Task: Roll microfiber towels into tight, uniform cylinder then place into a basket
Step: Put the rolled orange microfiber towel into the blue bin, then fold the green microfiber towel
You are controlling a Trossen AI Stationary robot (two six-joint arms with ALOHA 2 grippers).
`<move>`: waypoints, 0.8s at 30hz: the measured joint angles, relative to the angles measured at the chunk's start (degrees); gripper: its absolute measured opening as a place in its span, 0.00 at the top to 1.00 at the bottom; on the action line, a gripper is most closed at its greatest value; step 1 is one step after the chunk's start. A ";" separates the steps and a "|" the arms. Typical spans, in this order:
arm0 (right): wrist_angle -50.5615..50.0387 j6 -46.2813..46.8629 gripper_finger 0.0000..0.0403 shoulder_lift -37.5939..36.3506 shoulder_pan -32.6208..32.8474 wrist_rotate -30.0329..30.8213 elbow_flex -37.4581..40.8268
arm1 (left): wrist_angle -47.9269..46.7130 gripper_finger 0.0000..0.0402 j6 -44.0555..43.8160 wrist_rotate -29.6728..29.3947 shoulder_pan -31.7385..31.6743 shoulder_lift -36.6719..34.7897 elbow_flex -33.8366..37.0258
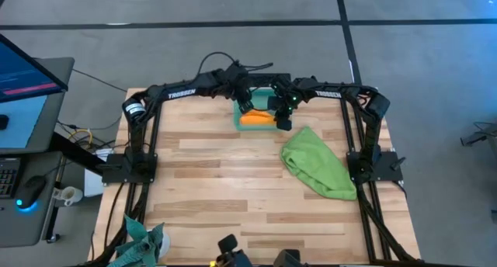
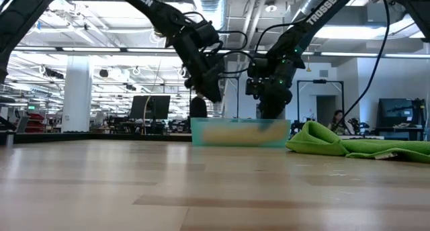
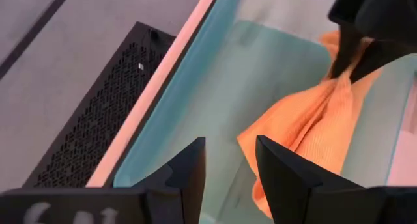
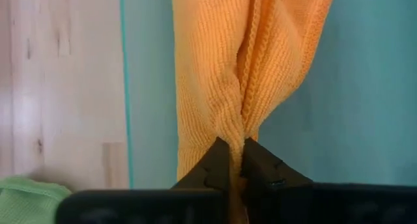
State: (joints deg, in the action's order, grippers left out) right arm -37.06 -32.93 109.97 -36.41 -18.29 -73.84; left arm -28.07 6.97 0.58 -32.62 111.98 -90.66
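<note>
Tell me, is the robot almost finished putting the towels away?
About halfway. The bright orange microfiber towel already lies in the translucent teal plastic basket; the right gripper pinches it, the left gripper hangs open. The lime green microfiber towel lies unrolled on the table.

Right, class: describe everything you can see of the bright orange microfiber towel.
The bright orange microfiber towel is a soft ribbed-knit cloth, bunched into long folds rather than a tight cylinder. It lies in the translucent teal plastic basket at the table's far edge. The right gripper pinches one end between its fingers. The left gripper hangs open just above its other end, not gripping it.
</note>
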 joint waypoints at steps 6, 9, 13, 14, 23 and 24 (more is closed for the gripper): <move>-0.38 1.44 0.64 0.00 0.08 3.75 0.00 | -1.16 0.69 0.51 0.00 0.17 -0.04 -1.44; -1.37 1.53 0.51 0.00 0.07 3.79 0.00 | -2.21 0.69 0.51 0.00 0.20 -0.04 -1.44; -3.19 4.36 0.40 0.00 0.01 3.72 0.00 | -2.73 0.69 0.53 -0.92 0.20 -0.04 -1.44; -3.64 4.47 0.38 -0.02 0.01 3.66 0.00 | -2.51 0.69 0.53 -1.14 0.22 -0.04 -1.44; -6.14 5.87 0.39 -5.80 0.01 3.34 0.02 | -2.29 0.69 1.05 -1.58 0.22 -0.40 -1.42; -6.20 5.86 0.40 -7.16 0.01 3.33 0.01 | -2.77 0.69 1.34 -2.14 0.22 -0.77 -1.39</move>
State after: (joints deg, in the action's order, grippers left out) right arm -43.26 -27.07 102.81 -36.40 -14.96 -73.84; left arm -30.83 8.31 -1.56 -32.40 111.21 -92.05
